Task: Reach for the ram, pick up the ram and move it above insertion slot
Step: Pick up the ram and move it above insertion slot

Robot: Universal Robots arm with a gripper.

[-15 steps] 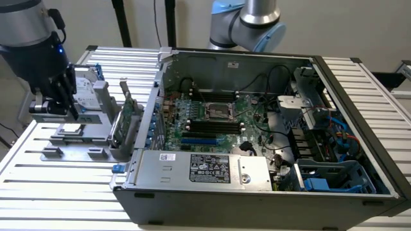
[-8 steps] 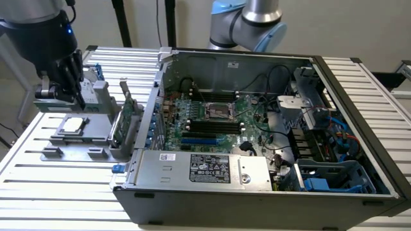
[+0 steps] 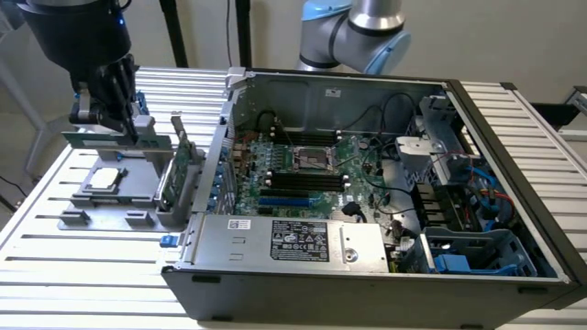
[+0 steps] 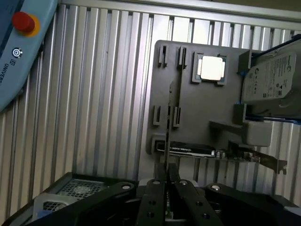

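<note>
A ribbed aluminium table (image 3: pixel 55 261) carries an open black computer case (image 3: pixel 367 289) and a grey plastic holder plate (image 3: pixel 110 206). The black two-fingered gripper (image 3: pixel 115 120) is clamped on the long, thin green ram stick (image 3: pixel 92 139). It holds the stick over that plate at the exterior view's left, well apart from the motherboard's black memory slots (image 3: pixel 307 182).

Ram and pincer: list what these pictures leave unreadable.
- Ram: its chips are too small in the exterior view, and it is seen edge-on in the wrist view.
- Whether the ram is clear of the tray: the pincer, shut on it, hides its seating in the exterior view.
- Slots in the case: too small and dark to tell which is free.
- Hard drive: cut off by the wrist view's edge.
</note>
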